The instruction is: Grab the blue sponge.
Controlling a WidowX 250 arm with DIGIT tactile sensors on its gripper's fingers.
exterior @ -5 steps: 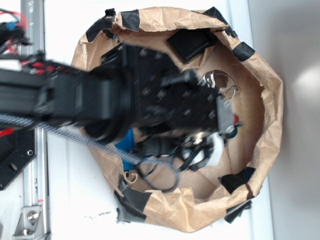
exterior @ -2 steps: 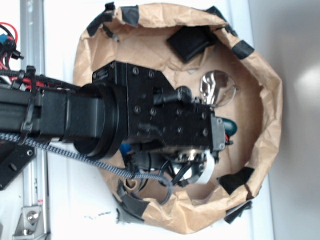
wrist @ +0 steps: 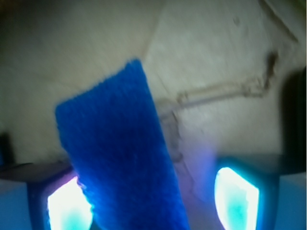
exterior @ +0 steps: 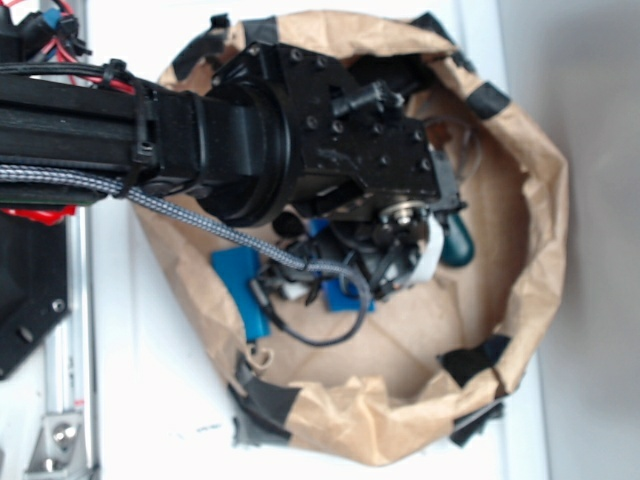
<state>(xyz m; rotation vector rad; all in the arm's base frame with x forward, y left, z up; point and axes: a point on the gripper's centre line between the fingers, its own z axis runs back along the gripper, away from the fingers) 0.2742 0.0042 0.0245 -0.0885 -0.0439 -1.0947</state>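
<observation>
Paper-lined bin [exterior: 535,230]: claw [wrist: 153,196] spread wide, blue sponge [wrist: 120,158] against 1 finger.

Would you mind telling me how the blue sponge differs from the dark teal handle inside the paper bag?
The blue sponge is bright royal blue, while the dark teal handle is close to black-green. The sponge looks rough and fuzzy, the handle smooth and glossy. The sponge is flat with straight edges, the handle rounded and oval. Both are inside the brown paper bag.
</observation>
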